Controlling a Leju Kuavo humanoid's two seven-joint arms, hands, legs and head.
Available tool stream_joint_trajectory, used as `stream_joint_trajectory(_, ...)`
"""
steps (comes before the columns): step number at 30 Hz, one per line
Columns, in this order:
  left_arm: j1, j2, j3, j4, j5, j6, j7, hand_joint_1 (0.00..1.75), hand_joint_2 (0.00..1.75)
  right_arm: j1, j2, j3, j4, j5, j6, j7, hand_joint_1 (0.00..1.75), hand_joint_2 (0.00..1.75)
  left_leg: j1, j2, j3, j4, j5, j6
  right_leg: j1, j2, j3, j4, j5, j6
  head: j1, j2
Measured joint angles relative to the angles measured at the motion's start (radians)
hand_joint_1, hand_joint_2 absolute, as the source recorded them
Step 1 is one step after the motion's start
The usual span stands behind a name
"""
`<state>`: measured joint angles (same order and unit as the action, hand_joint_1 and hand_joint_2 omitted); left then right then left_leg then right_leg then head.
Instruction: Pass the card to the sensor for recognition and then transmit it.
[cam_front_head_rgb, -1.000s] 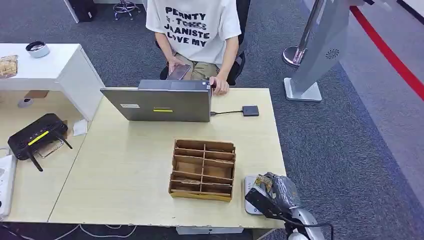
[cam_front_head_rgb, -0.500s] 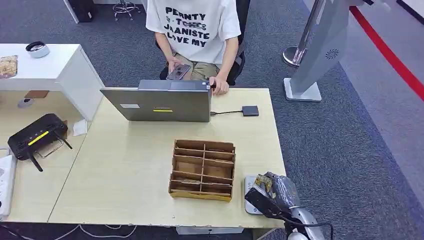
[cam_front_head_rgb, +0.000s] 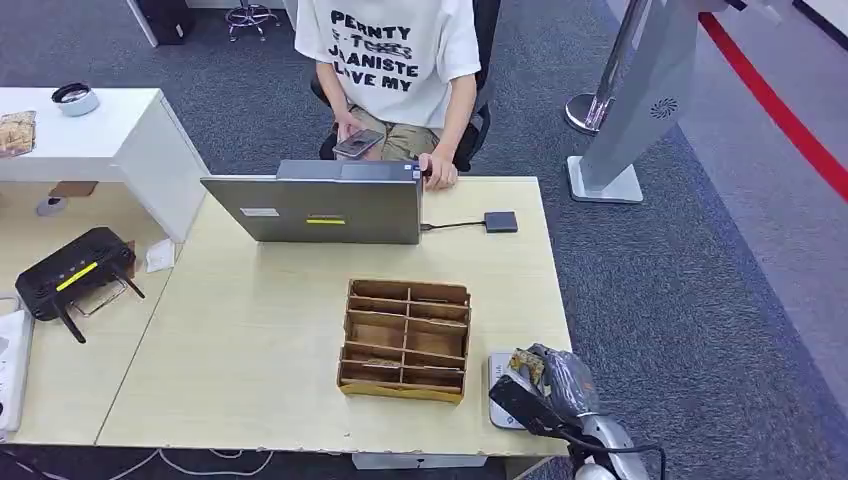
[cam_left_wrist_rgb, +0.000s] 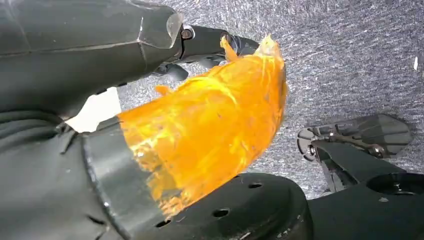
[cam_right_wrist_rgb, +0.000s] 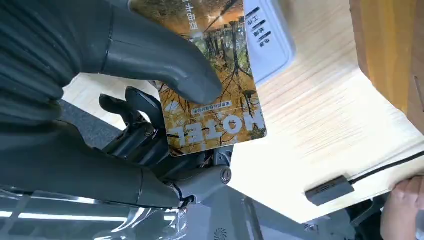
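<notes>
My right hand (cam_front_head_rgb: 548, 388) hangs over the table's front right corner and holds the card (cam_right_wrist_rgb: 215, 100), a yellow-brown picture card printed with "HOTEL". My thumb (cam_right_wrist_rgb: 165, 55) presses on the card's face and the darker fingers lie behind it. The card's far end overlaps the flat grey-white sensor (cam_right_wrist_rgb: 270, 40), which lies on the table (cam_front_head_rgb: 250, 330) to the right of the wooden box; whether they touch I cannot tell. In the head view the sensor (cam_front_head_rgb: 500, 398) peeks out beside the hand. My left hand (cam_left_wrist_rgb: 210, 125), wrapped in orange film, hangs above the carpet; its finger pose is hidden.
A compartmented wooden box (cam_front_head_rgb: 406, 338) stands left of the sensor. Behind it are a laptop (cam_front_head_rgb: 320, 208) and a small dark adapter (cam_front_head_rgb: 500, 221) on a cable. A person (cam_front_head_rgb: 385, 60) sits at the far side holding a phone. A black router (cam_front_head_rgb: 70, 275) lies on the left desk.
My right hand and the card have stayed in place over the sensor. The person has shifted the phone a little.
</notes>
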<state>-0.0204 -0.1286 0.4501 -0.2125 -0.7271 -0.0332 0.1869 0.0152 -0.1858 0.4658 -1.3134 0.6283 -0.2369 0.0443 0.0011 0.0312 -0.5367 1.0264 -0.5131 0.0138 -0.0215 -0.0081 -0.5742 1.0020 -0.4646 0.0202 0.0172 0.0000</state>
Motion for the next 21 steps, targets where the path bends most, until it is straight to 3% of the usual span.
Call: stream_joint_trajectory(21,0.000,0.000,0.008,0.000,-0.010,0.000,0.000,0.00,0.00,-0.007,0.002,0.005,0.003,-0.003,0.001,0.005,1.75,1.75,0.000,0.000,0.000,0.000,0.000,0.000,0.000,0.000,0.000,0.000,0.000,0.000,0.000,0.000)
